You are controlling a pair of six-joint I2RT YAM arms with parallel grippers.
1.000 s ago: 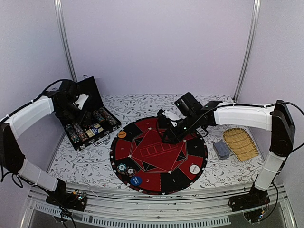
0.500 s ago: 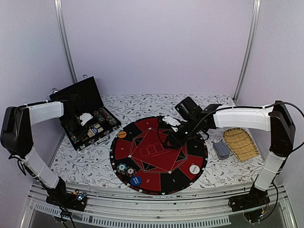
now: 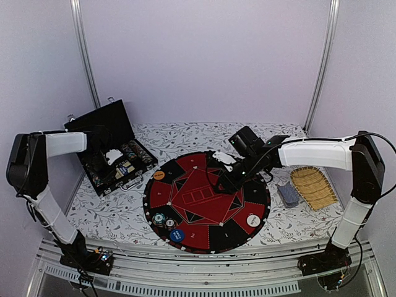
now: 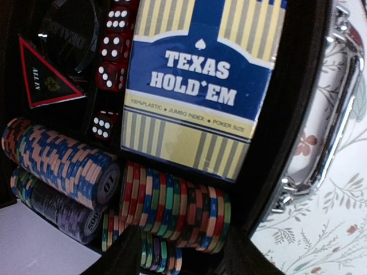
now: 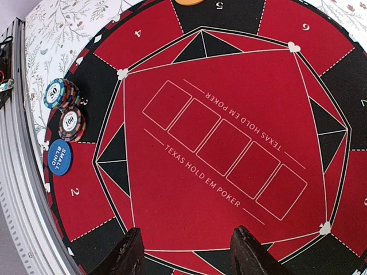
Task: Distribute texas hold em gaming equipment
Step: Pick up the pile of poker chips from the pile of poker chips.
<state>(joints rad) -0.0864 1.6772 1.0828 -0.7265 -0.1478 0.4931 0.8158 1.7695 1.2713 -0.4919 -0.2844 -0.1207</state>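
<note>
Nearest, at the lower left of the round red and black felt board (image 3: 207,204), a blue button disc (image 3: 177,235) lies flat beside two short stacks of striped poker chips (image 3: 164,219). A white button disc (image 3: 252,219) lies at the board's lower right and an orange button disc (image 3: 159,175) at its upper left. The right gripper (image 5: 189,255) hangs over the board's middle, jaws part-way apart and empty. Right of the board, a grey-blue stack of playing cards (image 3: 288,193) lies face down, long axis running near to far, beside a straw-coloured slatted mat (image 3: 314,187). At far left, the open black case (image 3: 104,122) holds rows of chips (image 4: 172,206) on edge, running near to far, red dice (image 4: 112,51), and a blue and yellow card box (image 4: 200,86) lying lengthwise roughly left to right. The left gripper (image 4: 179,258) straddles one row, fingers apart; whether it pinches the chips cannot be told.
</note>
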